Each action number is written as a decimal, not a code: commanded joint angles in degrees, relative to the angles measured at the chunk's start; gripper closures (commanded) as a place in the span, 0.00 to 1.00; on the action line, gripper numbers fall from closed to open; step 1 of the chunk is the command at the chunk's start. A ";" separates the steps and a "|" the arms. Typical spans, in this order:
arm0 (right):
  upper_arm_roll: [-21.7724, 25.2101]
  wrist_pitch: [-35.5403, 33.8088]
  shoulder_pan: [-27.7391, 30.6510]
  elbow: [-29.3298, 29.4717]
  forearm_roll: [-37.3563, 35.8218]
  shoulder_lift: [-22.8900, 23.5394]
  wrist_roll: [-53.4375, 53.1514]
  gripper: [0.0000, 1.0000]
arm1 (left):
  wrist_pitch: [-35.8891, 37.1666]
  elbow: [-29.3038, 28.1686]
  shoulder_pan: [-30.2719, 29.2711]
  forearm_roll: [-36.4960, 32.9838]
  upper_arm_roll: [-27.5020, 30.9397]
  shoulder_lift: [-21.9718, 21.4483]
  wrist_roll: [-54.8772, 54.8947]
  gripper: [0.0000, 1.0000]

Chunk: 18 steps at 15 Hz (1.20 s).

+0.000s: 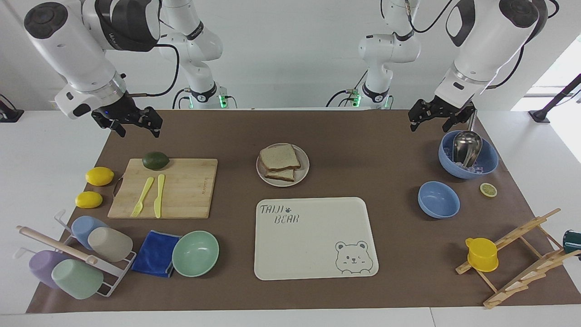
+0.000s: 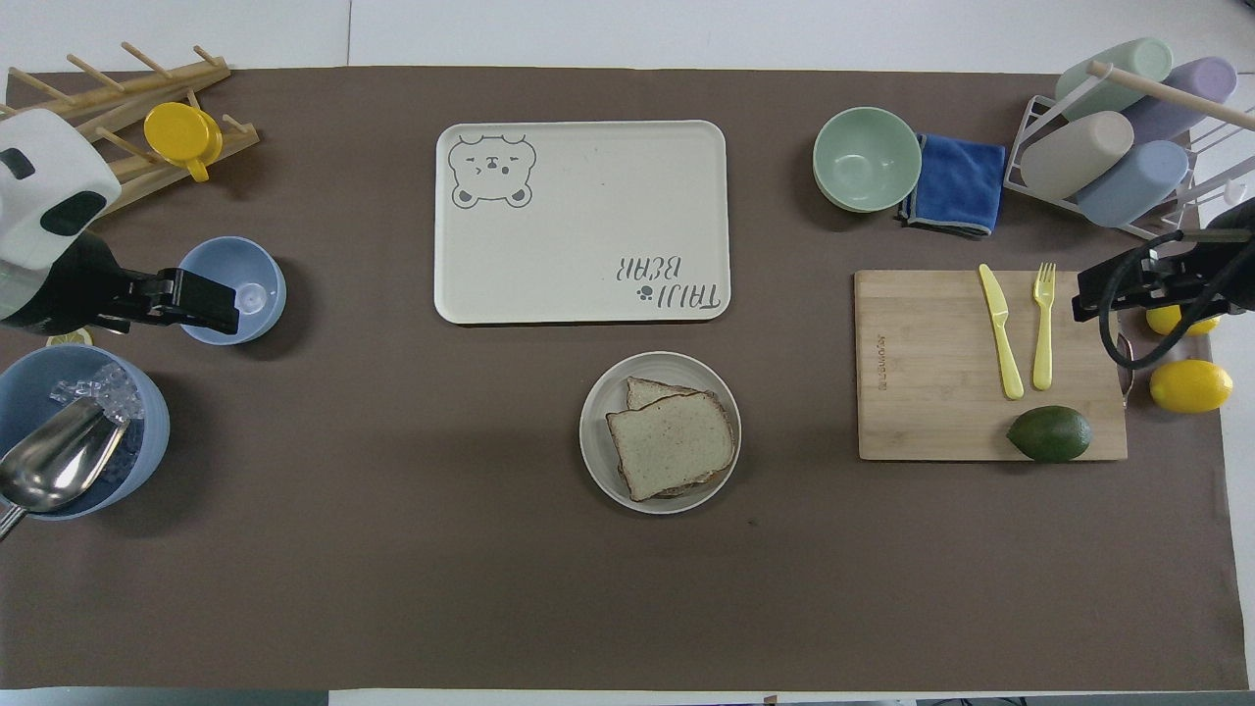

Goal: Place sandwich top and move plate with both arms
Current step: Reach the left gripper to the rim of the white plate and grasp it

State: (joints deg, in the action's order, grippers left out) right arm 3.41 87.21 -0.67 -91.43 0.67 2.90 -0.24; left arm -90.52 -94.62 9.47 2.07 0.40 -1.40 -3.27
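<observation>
- The sandwich top [image 1: 279,157], a plain square slice of light brown wholewheat bread with a darker crust, already lies on a second slice, a little askew, so a corner of the lower slice shows.
- Both slices sit on the plate [image 1: 303,175], a small round beige-grey plate with a raised rim, in the middle of the tabletop [image 1: 363,150], between the edge where the robots stand and the cream rectangular tray [image 1: 313,245] with a bear drawing.
- The left pincer [image 1: 436,116] hangs in the air with its fingers spread and holds nothing, above the tabletop corner at the left arm's end, just beside the big blue bowl [image 1: 488,163] with a metal scoop.
- The right pincer [image 1: 131,123] is also spread and empty, raised above the tabletop corner at the right arm's end, near the bamboo cutting board [image 1: 181,190].
- I judge that placing the top is done and moving the plate is the step in hand, not yet begun.
- The next move probably calls for both pincers to come down to the plate from its two ends and take the rim together, keeping the plate level so the slices do not slide.
</observation>
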 commanded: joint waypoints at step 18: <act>1.95 -2.75 -1.44 -0.33 1.00 -1.14 -0.46 0.00 | -26.79 -20.95 16.01 9.96 -0.49 2.54 -9.56 0.00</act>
State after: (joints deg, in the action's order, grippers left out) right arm 4.71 85.06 -1.58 -91.36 0.71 2.56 -0.26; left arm -113.19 -112.73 22.55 10.70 -0.92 0.36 -11.10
